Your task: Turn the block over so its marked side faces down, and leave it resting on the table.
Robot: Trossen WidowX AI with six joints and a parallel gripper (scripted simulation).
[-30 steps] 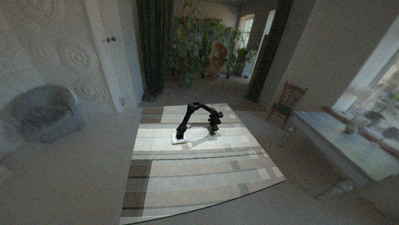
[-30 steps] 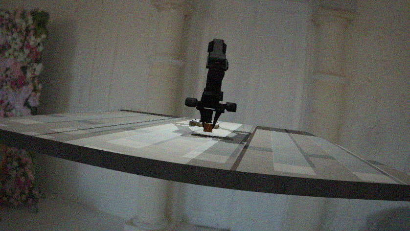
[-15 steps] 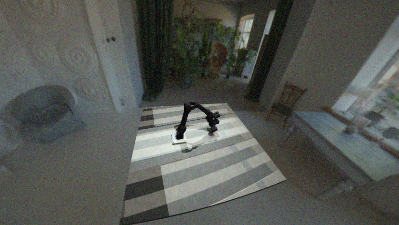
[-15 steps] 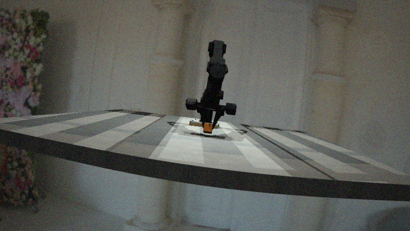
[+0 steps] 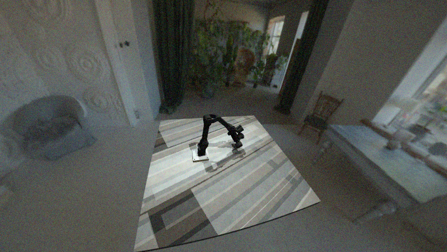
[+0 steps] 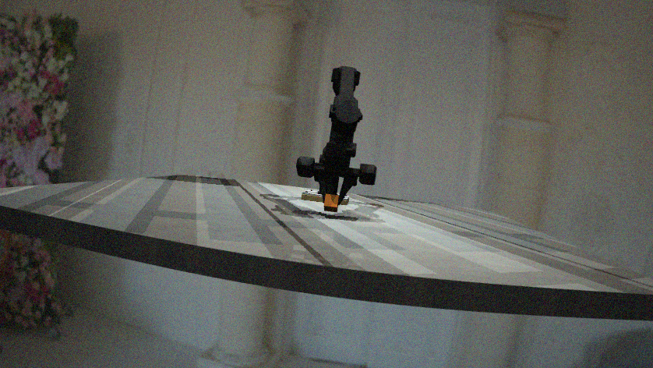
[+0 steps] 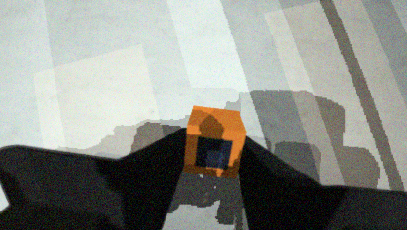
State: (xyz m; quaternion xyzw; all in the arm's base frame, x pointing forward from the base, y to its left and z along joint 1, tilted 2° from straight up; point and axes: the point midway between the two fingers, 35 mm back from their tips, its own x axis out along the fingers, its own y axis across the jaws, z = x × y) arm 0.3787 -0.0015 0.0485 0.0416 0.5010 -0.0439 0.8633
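Note:
The small orange block (image 6: 330, 200) (image 7: 216, 119) is held a little above the table (image 6: 374, 242) (image 5: 231, 194). In the wrist view its dark square mark (image 7: 213, 153) is on the side toward the wrist camera, in the lower middle. In the exterior view the face toward that camera is plain orange, with a dark strip along its lower edge. My gripper (image 5: 239, 146) (image 6: 332, 199) (image 7: 213, 137) is shut on the block, one black finger on each side. The block cannot be made out in the top view, and its underside is hidden in the wrist view.
The arm's white base plate (image 5: 200, 158) (image 6: 311, 196) stands on the striped table, behind the gripper in the exterior view. Shadows of the arm and gripper fall around the block. A chair (image 5: 322, 112) and a side table (image 5: 391, 162) stand off beyond the table's edge.

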